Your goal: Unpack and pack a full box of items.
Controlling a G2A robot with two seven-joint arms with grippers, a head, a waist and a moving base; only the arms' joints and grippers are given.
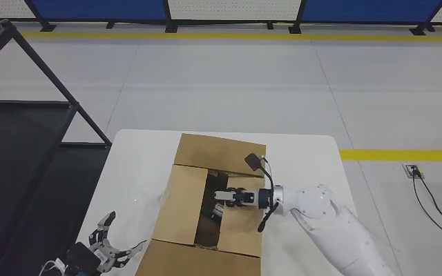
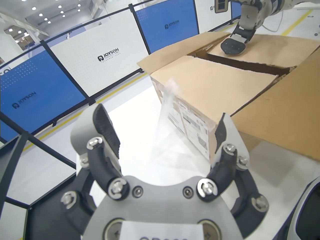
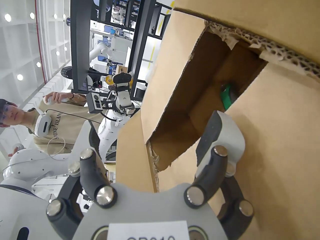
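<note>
Box: the cardboard box (image 1: 186, 207) sat in the middle of the white desk (image 1: 138, 159). Its two long flaps lay nearly level, leaving a narrow dark slot between them.

Contents: a green item (image 3: 226, 96) lay deep inside the box, below the slot. Other dark things beside it were too shaded to name.

Right claw: the right claw (image 1: 221, 198) hovered over the slot, its fingers spread wide and gripping nothing. From the left wrist view, one finger pad (image 2: 233, 47) looked to rest on the flap (image 1: 242, 231) on the right arm's side of the slot.

Left claw: the left claw (image 1: 103, 243) waited off the box's near-left corner, one fingertip close beside it. It was released and empty.

Loose bits: a strip of clear tape (image 2: 167, 101) hung from the box's edge above a printed label (image 2: 190, 126) on its side wall.

Step in hand: probably the start of unpacking, opening the lid, since the slot looked too narrow for reaching in.

Next move: the flap under the right claw likely needs folding back away from the slot. The opposite flap could need the same before anything is lifted out. Thin cardboard may spring back, so a firm outward press seems wise.
</note>
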